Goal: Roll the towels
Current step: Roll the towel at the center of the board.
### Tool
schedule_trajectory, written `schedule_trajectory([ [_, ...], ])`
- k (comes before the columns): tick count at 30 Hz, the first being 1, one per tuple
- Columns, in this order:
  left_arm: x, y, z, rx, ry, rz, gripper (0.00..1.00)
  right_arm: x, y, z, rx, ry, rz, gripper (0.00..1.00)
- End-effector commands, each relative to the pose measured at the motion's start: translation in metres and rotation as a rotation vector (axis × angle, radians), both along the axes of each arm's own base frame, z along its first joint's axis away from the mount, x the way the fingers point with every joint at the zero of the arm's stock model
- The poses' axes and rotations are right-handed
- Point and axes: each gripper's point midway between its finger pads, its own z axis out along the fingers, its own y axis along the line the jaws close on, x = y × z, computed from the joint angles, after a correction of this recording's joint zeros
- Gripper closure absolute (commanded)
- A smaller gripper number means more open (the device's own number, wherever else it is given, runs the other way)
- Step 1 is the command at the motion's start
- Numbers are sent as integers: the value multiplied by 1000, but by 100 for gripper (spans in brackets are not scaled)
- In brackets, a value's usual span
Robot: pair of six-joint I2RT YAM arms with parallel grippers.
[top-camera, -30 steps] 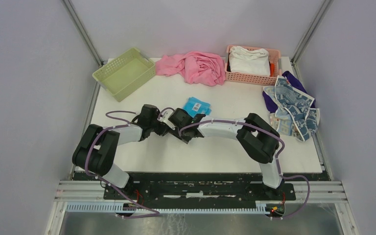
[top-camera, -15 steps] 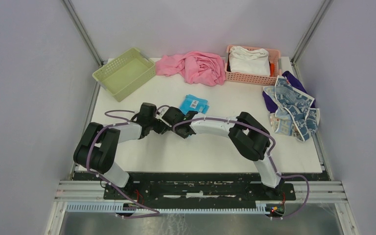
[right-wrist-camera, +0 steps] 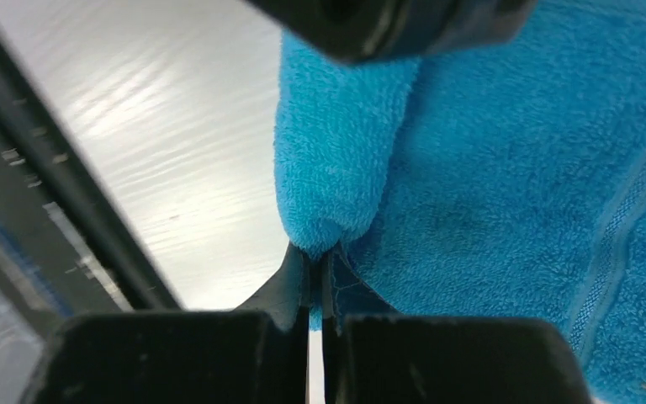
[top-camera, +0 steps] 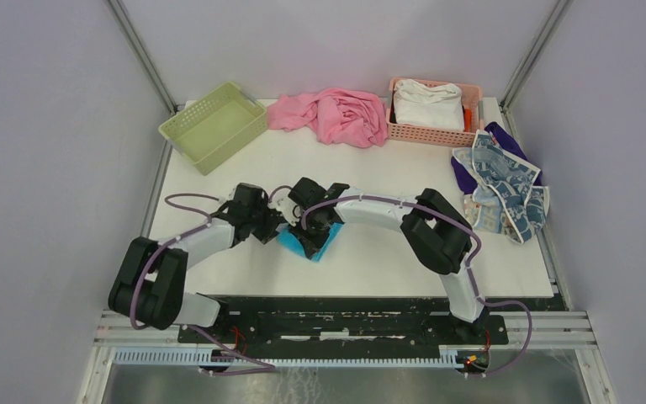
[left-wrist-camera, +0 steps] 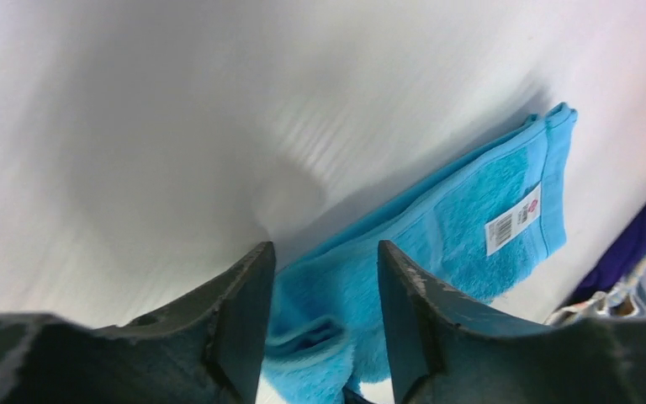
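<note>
Bright blue towel (top-camera: 309, 246) lies mid-desk (top-camera: 387, 261) between both tools, its long axis running diagonally away from the left tool (left-wrist-camera: 324, 269) (label (left-wrist-camera: 513, 220) at the far end). The left tool is spread astride it; the right tool (right-wrist-camera: 315, 265) pinches a rolled fold.

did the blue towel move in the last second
Yes. The blue towel has slid toward the near edge of the table and slightly left, farther from the pink cloth, with the right pincer shut on it.
</note>
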Motion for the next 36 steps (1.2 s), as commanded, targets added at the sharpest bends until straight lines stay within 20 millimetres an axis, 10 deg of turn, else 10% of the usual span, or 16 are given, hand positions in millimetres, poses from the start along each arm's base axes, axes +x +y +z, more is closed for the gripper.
schedule_trajectory([
  [1, -43, 38, -9, 183, 89, -20, 40, -45, 11, 31, 196, 369, 9, 100],
  [12, -59, 34, 44, 126, -63, -90, 24, -19, 9, 40, 510, 778, -163, 100],
  [21, -69, 13, 41, -37, -71, -91, 23, -14, 3, 4, 489, 913, -260, 99],
  [36, -27, -16, 40, -80, -102, -98, 24, -14, -14, -36, 397, 930, -365, 100],
])
